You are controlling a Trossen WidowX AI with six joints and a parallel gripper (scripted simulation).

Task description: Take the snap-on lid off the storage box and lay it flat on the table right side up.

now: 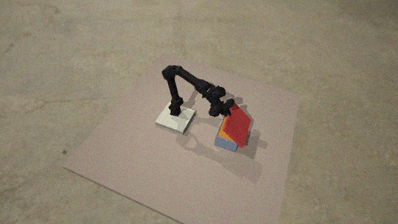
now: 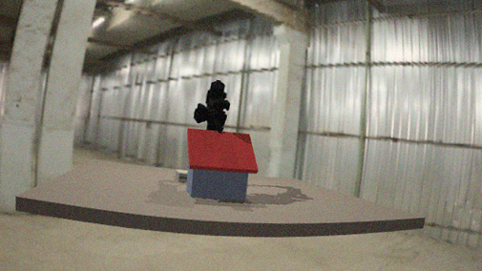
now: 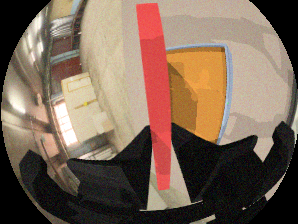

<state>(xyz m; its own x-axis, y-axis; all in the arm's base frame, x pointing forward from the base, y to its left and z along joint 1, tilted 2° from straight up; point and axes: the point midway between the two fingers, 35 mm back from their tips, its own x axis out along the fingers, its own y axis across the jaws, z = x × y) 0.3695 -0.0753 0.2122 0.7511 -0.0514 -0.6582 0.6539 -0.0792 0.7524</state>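
Gripper [image 1: 229, 109] clenched on red lid's [image 1: 238, 125] near edge; lid tilted steeply, far edge down over blue box [image 1: 225, 143] on table [image 1: 141, 175], box directly beneath gripper.

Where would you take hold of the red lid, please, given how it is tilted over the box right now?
By the raised edge nearest the arm's base, where the gripper is already shut on it. The red lid is a thin flat panel, edge-on in the wrist view, so the jaws span its thickness. Its far edge still sits low over the blue box, so come from the base side.
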